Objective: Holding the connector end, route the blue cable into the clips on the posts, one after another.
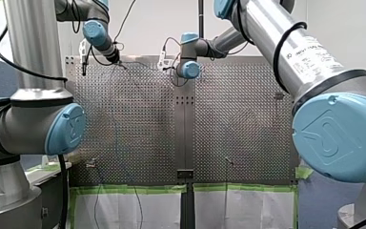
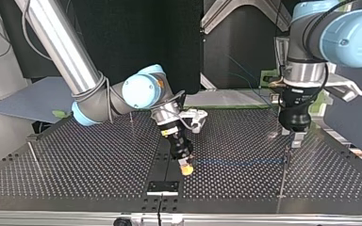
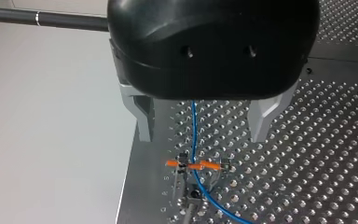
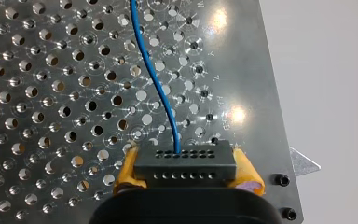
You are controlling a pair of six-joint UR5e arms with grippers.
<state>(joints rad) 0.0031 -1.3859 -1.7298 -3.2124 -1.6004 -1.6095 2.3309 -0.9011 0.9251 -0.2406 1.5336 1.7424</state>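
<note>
Near the middle of the bench (image 2: 75,165) in the top view, toward six o'clock, my right claw (image 2: 185,165) stands tipped down close over the perforated plate. Its yellow pads (image 4: 249,175) are closed tight on the two sides of the black connector (image 4: 185,165), and it has nothing else in its hold. From the connector's face the blue cable (image 2: 238,162) runs low over the bench toward three o'clock, nearly straight, to a thin post (image 2: 283,172). Judgement: gripping the connector rather than the wire gives the claw a rigid hold. The straight line suggests slight tension, which would keep the cable out of slack loops.

At three o'clock my left claw (image 3: 202,137) hangs above that post. Its metal fingers (image 3: 142,116) are spread wide and grip nothing. The cable passes through the gap between them without touching either. Ahead of the fingers the cable crosses the clip (image 3: 193,165), a small fitting with orange tabs at the post's head. It appears seated there, though whether it is fully latched cannot be told. Judgement: the open claw straddles the cable so that it can guide or press it at the clip if needed.

At nine o'clock a bare post (image 2: 32,151) stands well apart from the cable. Judgement: the first clip appears served and others remain.
</note>
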